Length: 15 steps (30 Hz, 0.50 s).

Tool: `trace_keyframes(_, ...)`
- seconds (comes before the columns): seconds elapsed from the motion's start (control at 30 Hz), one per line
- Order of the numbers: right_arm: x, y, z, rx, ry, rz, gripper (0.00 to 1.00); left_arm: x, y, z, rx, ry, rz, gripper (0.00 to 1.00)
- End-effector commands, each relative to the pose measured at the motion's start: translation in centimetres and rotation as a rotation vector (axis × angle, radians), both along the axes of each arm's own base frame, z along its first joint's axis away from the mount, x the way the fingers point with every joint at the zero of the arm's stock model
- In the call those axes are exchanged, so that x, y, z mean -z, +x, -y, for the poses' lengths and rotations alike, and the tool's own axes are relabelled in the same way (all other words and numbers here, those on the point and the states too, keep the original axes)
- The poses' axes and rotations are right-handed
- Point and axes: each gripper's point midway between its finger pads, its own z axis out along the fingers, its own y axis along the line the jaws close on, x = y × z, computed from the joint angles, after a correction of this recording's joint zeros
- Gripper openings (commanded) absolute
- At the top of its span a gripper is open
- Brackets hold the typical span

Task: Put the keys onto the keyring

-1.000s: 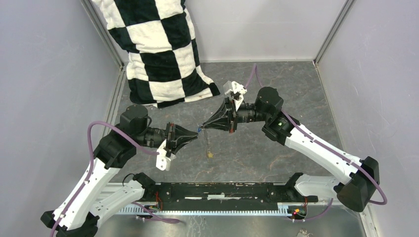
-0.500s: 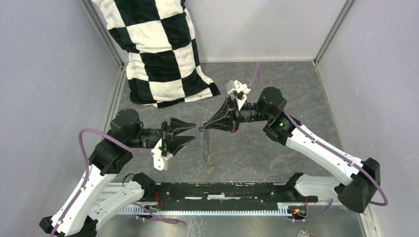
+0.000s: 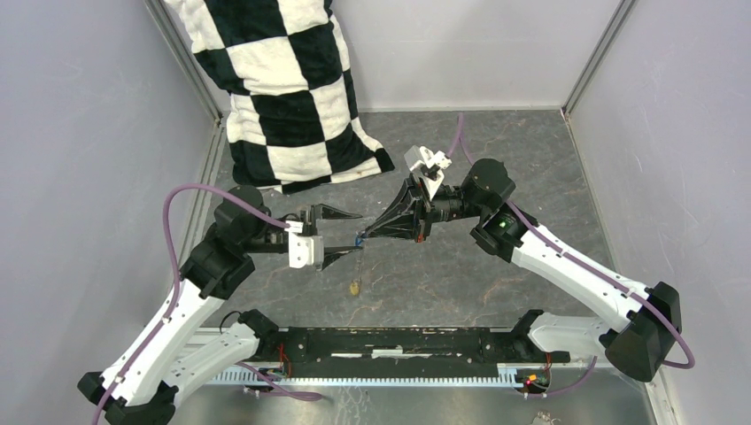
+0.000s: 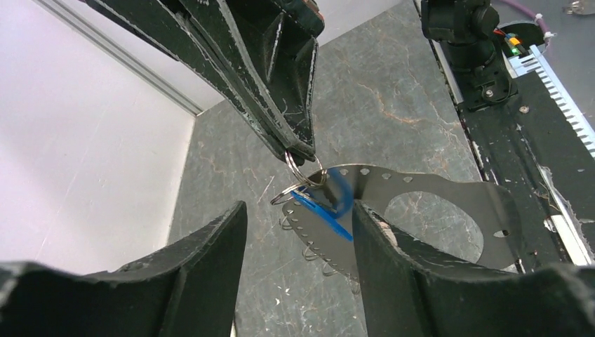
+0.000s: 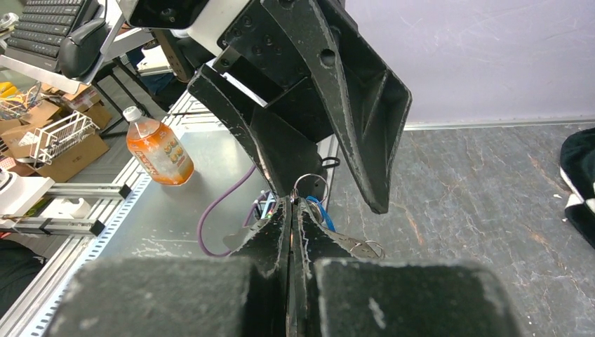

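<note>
My right gripper (image 3: 362,236) is shut on the keyring (image 4: 297,167), pinching its thin silver wire at the fingertips. A blue key (image 4: 328,205) hangs on the wire just below that pinch, next to a grey perforated metal plate (image 4: 428,200). In the top view the wire drops down to a small yellow-gold key (image 3: 354,286) dangling over the floor. My left gripper (image 3: 360,232) is open. Its fingers (image 4: 210,260) straddle the blue key and the right fingertips without touching them. In the right wrist view my right gripper (image 5: 291,202) is shut, with the ring (image 5: 310,184) above it.
A black-and-white checkered cloth (image 3: 283,88) lies at the back left of the grey stone-patterned table (image 3: 496,150). Lilac walls enclose three sides. A black rail (image 3: 398,341) runs along the near edge. An orange bottle (image 5: 158,151) stands outside the cell.
My left gripper has opened, let go and turned at the wrist, so its fingers now stand either side of the right fingertips. The hanging wire and gold key have swung slightly left.
</note>
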Motion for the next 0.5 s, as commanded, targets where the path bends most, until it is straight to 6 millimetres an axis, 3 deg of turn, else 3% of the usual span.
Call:
trace_keyframes(0.0,-1.34,-0.48,0.22,-0.024,0.048,0.038,0.00,-0.84,-0.15,0.42,0.018,-0.031,-0.013,0.60)
trace_keyframes(0.2,-1.44,-0.44,0.30,-0.014,0.053,0.047,0.00,-0.86,-0.52,0.30,0.035,-0.035,0.028,0.35)
trace_keyframes(0.47,-1.52,-0.15,0.30,0.005,0.052,0.046,0.00,-0.80,-0.03,-0.41,-0.008,-0.032,0.145,0.10)
